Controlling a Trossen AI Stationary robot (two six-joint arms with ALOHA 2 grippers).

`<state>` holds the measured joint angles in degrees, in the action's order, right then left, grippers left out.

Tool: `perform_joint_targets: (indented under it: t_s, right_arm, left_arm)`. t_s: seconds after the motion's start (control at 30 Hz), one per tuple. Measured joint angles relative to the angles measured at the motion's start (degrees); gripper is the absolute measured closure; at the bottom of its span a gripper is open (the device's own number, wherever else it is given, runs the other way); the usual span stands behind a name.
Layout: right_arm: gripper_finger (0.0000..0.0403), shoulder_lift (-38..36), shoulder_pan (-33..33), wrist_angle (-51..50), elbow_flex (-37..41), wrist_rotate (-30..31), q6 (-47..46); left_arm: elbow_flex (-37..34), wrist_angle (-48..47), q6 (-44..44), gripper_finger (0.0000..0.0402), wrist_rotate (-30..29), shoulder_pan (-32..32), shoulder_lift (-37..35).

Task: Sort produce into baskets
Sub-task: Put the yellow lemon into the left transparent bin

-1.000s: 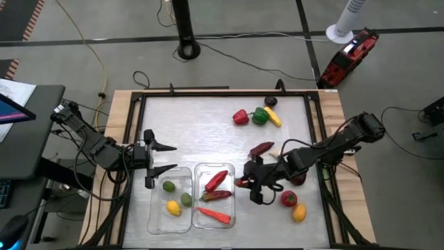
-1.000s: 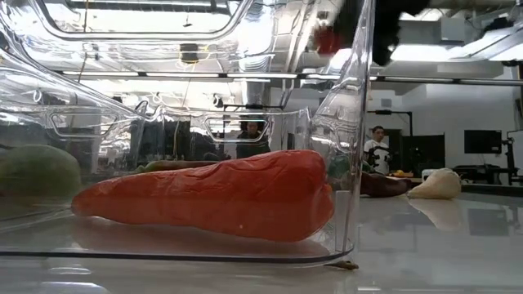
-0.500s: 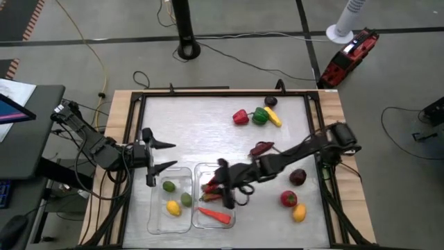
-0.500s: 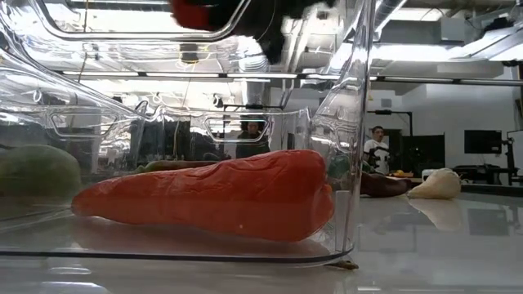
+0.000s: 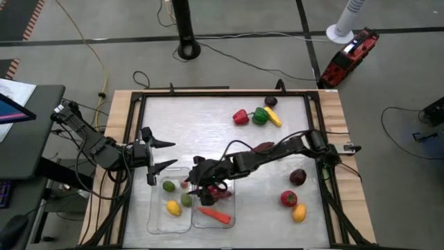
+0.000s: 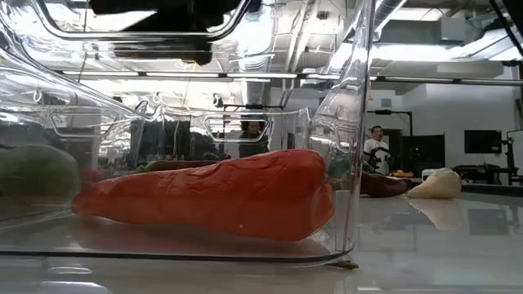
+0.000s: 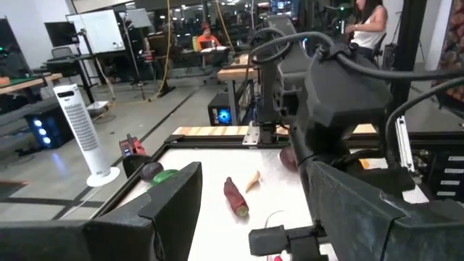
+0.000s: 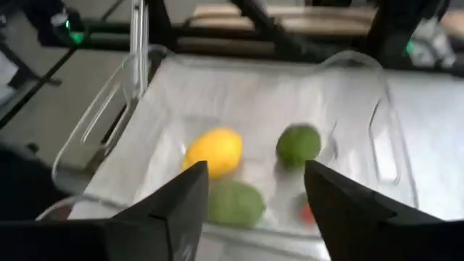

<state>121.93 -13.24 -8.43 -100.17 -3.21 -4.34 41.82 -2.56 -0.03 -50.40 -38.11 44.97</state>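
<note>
Right claw (image 5: pixel 201 184) hangs over the two baskets, approx. above the wall between left basket (image 5: pixel 157 221) and right basket (image 5: pixel 232 208); its jaws stand apart in the right wrist view, nothing seen between them. Below it, in the left basket: a yellow lemon (image 8: pixel 214 152), two green fruits (image 8: pixel 298 143), and a small red piece (image 8: pixel 307 212) that we cannot identify. Right basket holds the orange carrot (image 5: pixel 214 215) w/ red chillies (image 5: pixel 220 195) beside it. Left claw (image 5: pixel 158 167) waits open at the left basket's far corner. We judge the step a release; to do it well, confirm the item has dropped clear, lift straight up w/o catching a rim, then go for the loose produce on the tabletop (image 5: pixel 208 125), e.g. tomato (image 5: pixel 288 199) or eggplant (image 5: pixel 297 176).
</note>
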Motion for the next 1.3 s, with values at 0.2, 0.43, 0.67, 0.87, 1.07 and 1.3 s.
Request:
perform_joint_targets:
  t_s: [0.2, 0.43, 0.67, 0.87, 1.07, 1.3]
  right_arm:
    - [0.0125, -4.89, -2.64, -21.67, 0.62, 7.80, -1.75]
    - [0.0126, -14.23, -12.79, -36.83, 6.53, 24.69, -11.64]
    - [0.0125, -19.09, -24.57, -50.68, 12.95, 23.72, -32.14]
    - [0.0091, -18.32, -33.05, -57.76, 13.89, 18.27, -48.05]
    - [0.0036, -17.62, -37.32, -68.15, 13.91, 12.37, -59.86]
    - [0.0014, -17.62, -41.45, -74.06, 13.95, 2.41, -76.05]
  left_arm:
    - [0.00, -1.15, -0.72, 0.0159, 0.03, -0.02, 0.00]
    - [0.00, -1.12, -0.88, 0.0159, 0.21, 0.00, 0.02]
    - [0.00, -1.01, -1.28, 0.0159, 0.20, -0.02, 0.00]
    - [0.00, -0.99, -2.18, 0.0159, 0.16, -0.01, 0.00]
    - [0.00, -1.34, -2.63, 0.0159, 0.16, -0.01, 0.00]
    - [0.00, -1.60, -2.80, 0.0159, 0.14, -0.02, 0.00]
